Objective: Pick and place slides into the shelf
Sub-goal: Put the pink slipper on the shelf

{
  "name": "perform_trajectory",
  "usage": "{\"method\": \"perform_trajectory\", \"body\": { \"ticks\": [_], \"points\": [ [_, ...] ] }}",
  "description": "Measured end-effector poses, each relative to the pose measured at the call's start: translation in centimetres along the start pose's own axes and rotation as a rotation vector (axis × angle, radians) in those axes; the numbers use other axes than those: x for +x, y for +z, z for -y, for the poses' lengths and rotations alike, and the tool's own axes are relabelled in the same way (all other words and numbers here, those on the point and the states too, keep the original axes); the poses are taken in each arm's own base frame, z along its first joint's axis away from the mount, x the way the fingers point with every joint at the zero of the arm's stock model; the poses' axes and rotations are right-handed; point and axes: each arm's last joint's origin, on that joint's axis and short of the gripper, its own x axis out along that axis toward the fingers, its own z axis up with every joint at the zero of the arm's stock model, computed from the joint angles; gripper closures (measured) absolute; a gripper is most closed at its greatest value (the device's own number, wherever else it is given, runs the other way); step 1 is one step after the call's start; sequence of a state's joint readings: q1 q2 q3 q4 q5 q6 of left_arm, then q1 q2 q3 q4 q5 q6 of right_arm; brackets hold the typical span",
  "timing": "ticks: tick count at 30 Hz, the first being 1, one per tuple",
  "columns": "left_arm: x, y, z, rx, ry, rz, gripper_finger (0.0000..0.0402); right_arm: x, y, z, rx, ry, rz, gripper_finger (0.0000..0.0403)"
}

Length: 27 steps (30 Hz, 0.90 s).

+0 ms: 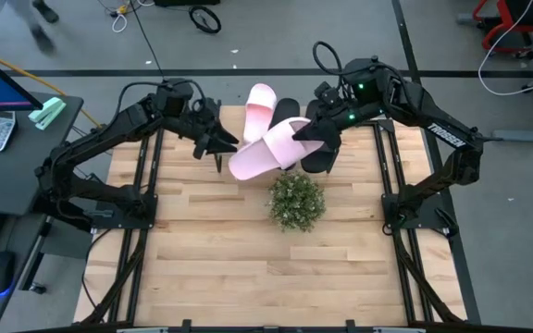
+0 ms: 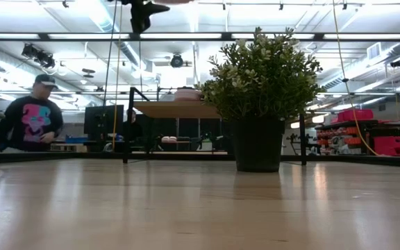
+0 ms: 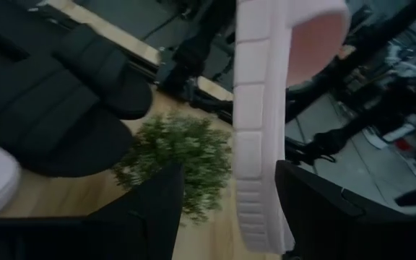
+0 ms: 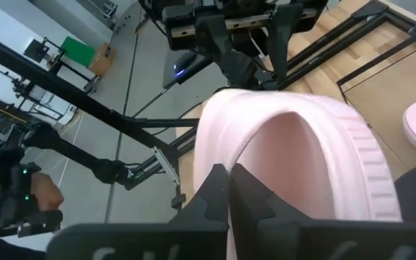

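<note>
Table (image 1: 202, 250): slatted wood top carrying everything below. No hazard of its own.

Shelf (image 2: 176, 110): low rack with a pale wood board, standing behind the plant (image 1: 296, 201). One pink slide (image 1: 259, 109) and the black slides (image 1: 290, 116) lie on its board. Risk: the board is crowded, so an incoming slide could knock one of these off the far edge.

Plant: potted bush just in front of the shelf, the reference point for all positions here. Risk: a low swing by either arm clips its leaves or tips the pot.

Held pink slide (image 1: 265, 155): lifted in the air over the shelf's front part, behind and well above the plant. Risk: it hangs from its strap end only, so it can swing or slip out and fall onto the plant.

Right gripper (image 1: 315, 132): behind and to the right of the plant, fingers pinching the strap edge of the held pink slide.

Left gripper (image 1: 218, 146): behind and to the left of the plant, fingers spread, holding nothing, near the slide's free end. Risk: the two arms collide.
</note>
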<state>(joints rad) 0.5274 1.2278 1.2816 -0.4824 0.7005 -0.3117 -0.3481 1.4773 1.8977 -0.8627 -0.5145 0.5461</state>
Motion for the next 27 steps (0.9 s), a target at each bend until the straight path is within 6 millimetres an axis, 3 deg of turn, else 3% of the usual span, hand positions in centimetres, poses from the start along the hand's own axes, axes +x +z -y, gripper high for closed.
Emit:
{"method": "perform_trajectory", "body": {
  "ticks": [11, 27],
  "points": [
    [-0.9, 0.3, -0.6, -0.035, -0.013, 0.017, 0.0179, 0.0, -0.1, 0.1, 0.003, -0.006, -0.012, 0.0403],
    [0.0, -0.2, 0.6, -0.089, -0.119, -0.044, 0.0167, -0.2, 0.2, 0.5, -0.021, -0.048, 0.021, 0.0403]
  ]
}}
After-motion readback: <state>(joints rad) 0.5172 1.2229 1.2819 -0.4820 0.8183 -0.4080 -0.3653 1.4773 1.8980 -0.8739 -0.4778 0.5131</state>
